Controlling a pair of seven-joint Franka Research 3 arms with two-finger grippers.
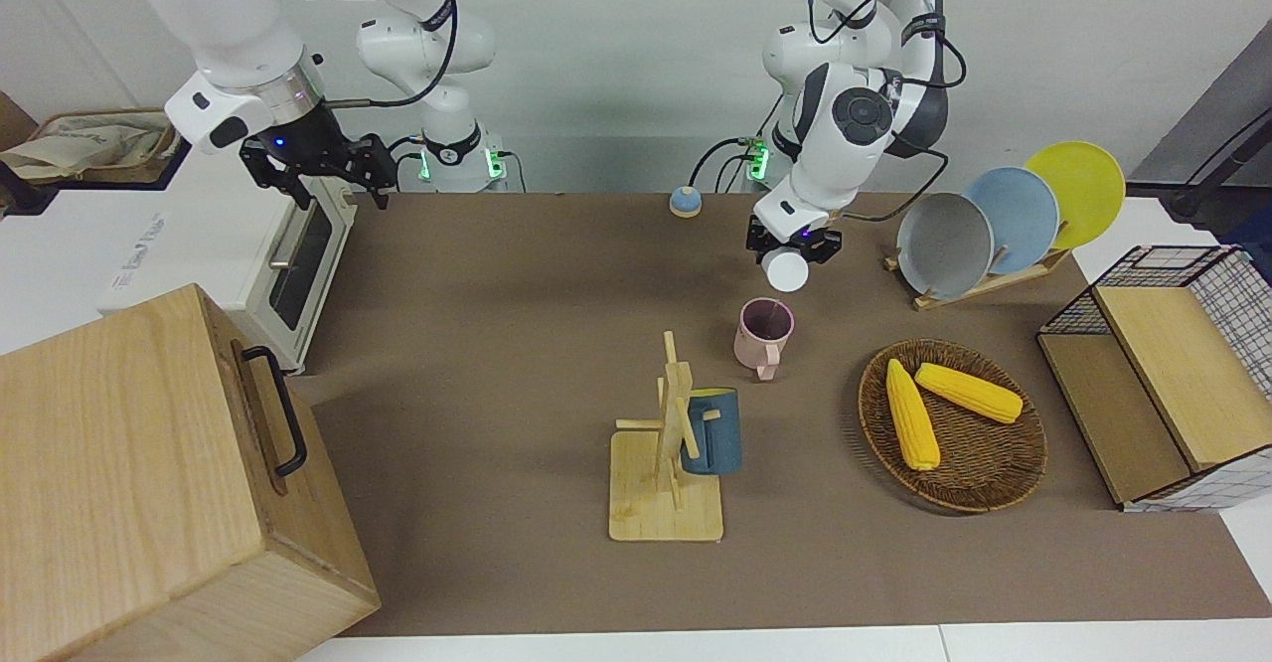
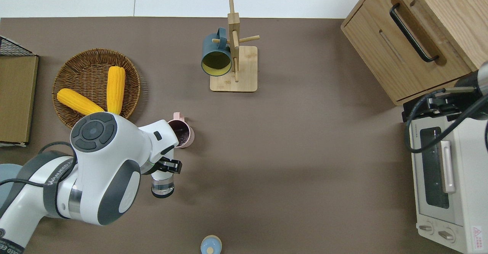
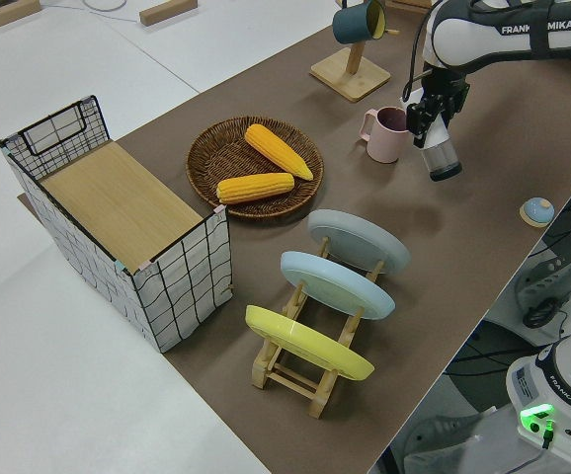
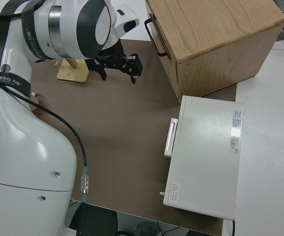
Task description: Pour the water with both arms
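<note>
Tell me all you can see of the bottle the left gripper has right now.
The bottle is small and clear, with a white top facing the front camera. The left gripper is shut on its body, holding it in the air, tipped with its mouth toward the pink mug. It is over bare mat just nearer the robots than the mug and touches nothing else. No stream can be seen reaching the mug.
</note>
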